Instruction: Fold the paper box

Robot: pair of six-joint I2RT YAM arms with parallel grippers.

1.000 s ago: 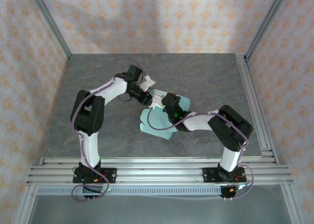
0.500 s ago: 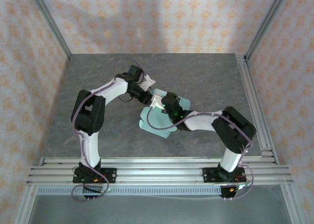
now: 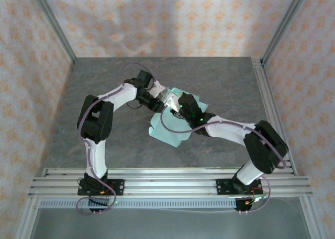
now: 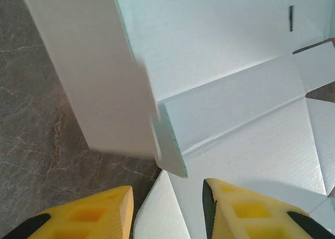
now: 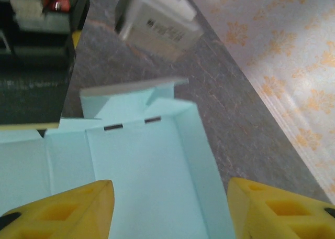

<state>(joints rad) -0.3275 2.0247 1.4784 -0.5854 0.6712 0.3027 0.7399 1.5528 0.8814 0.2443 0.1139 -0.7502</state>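
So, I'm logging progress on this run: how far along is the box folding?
Roughly midway at best. Done: the paper box has visible creases and one flap stands raised. In hand: the left gripper and right gripper are both open at the card, gripping nothing. Left: much of the sheet lies flat on the table, and no closed box exists yet.
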